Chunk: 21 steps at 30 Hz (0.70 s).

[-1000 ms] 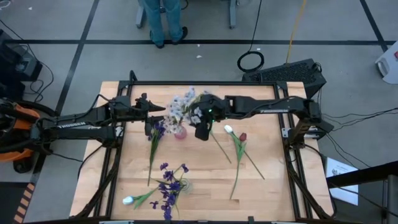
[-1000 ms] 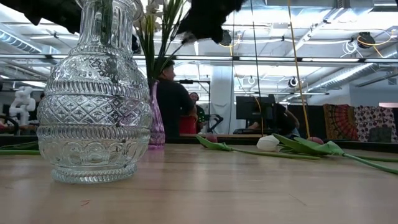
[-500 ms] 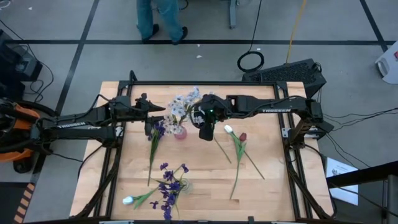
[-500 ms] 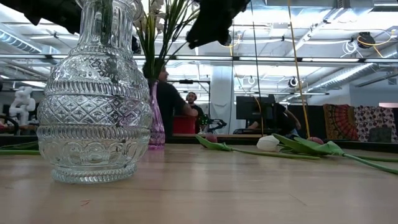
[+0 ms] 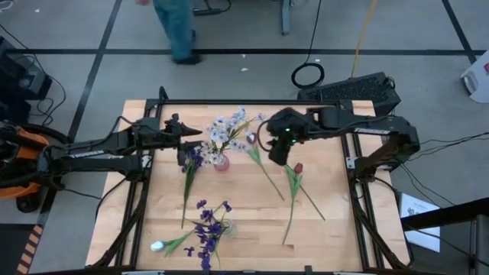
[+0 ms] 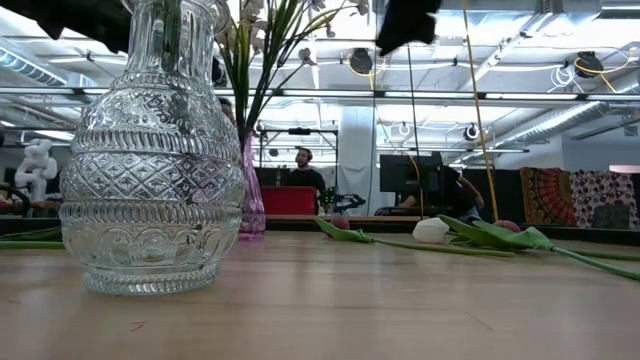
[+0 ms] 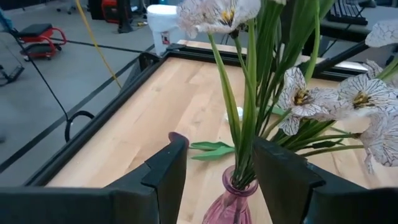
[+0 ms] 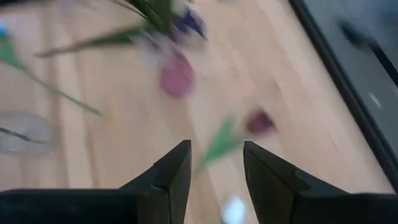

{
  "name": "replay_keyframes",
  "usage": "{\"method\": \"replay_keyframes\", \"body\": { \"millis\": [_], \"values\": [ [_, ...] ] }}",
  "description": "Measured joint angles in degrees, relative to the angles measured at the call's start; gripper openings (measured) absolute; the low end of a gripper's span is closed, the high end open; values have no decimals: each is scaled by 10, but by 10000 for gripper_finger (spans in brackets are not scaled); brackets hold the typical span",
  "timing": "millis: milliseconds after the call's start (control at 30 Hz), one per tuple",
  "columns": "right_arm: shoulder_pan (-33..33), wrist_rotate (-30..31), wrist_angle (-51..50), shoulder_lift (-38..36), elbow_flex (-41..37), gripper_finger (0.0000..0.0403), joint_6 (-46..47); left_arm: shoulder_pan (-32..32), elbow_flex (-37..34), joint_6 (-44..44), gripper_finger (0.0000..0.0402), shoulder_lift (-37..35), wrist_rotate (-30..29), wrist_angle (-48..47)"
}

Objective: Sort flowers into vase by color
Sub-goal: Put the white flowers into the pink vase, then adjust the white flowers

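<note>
Pale lavender-white flowers (image 5: 228,126) stand with their stems in a small pink vase (image 5: 221,162), also seen in the left wrist view as the pink vase (image 7: 227,202). My left gripper (image 5: 186,149) is open just left of that vase, its fingers (image 7: 168,171) framing the neck without touching. My right gripper (image 5: 277,155) hovers open to the vase's right, above the table. A dark red tulip (image 5: 298,167) and a white tulip (image 6: 431,230) lie on the table. Purple flowers (image 5: 206,229) cluster at a clear glass vase (image 6: 150,160) near the front edge.
One purple flower (image 5: 192,159) lies on the table by the left gripper, its stem running toward the near edge. Another white tulip (image 5: 157,246) lies at the near left. Another dark red tulip (image 5: 265,174) lies right of the pink vase. People move beyond the table.
My right gripper has drawn away from the pale flowers at the pink vase, moving toward the table's right edge and slightly up. The pale flowers stay standing in the pink vase. My left arm has kept still.
</note>
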Motion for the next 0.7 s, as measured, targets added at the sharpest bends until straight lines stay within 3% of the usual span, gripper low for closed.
{"method": "replay_keyframes", "body": {
  "millis": [167,367,533,700],
  "values": [
    [1,26,-71,-28,-36,136,43,-1,29,1,187,-13,-39,-79],
    [1,-2,23,-101,-196,136,74,-13,88,-24,187,-16,-69,-223],
    [0,-11,232,-191,-373,136,104,-50,92,-120,187,-11,-69,-297],
    [-5,-36,579,-233,-549,136,107,-102,92,-208,187,10,-82,-305]
  ]
}}
